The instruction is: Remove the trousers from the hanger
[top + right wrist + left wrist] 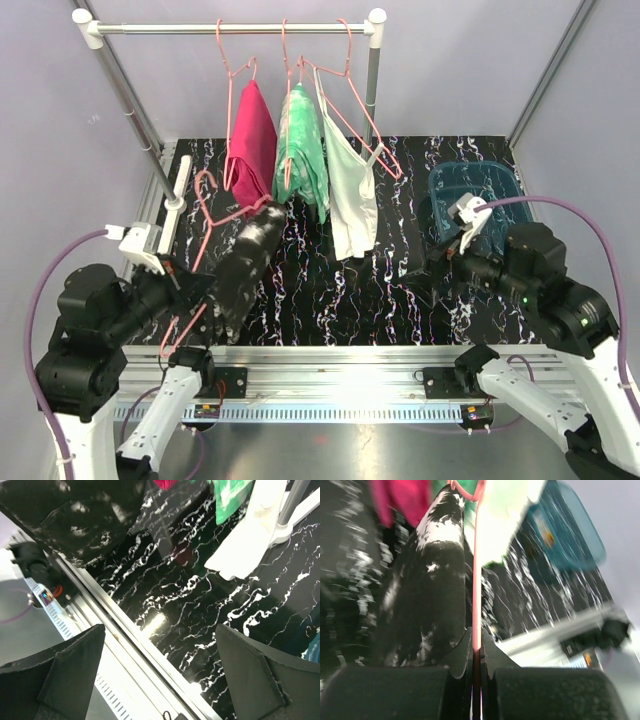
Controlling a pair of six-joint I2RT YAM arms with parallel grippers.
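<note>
– End effector [476,652] on the left arm: what is it doing?
– Its two fingers [457,655] are closed tight on the thin wire of a pink hanger [477,575]. The wire runs up from between them.
– Where are the trousers?
– The black trousers with white speckles [245,265] are draped over that hanger, just beside the left end effector. From the top camera they hang at about 8 o'clock above the black marbled table [390,300]. The hanger is off the rail and held tilted, with the cloth hanging down its length.
– And the right arm?
– The right end effector [160,680] is at about 4 o'clock, well apart from the trousers. Its fingers are spread wide and hold nothing.
– What else shows?
– At 12 o'clock a rail [230,28] carries three hangers with a magenta garment [252,140], a green one [300,150] and a white top [350,190]. A teal basket [500,180] sits at 2 o'clock.
</note>
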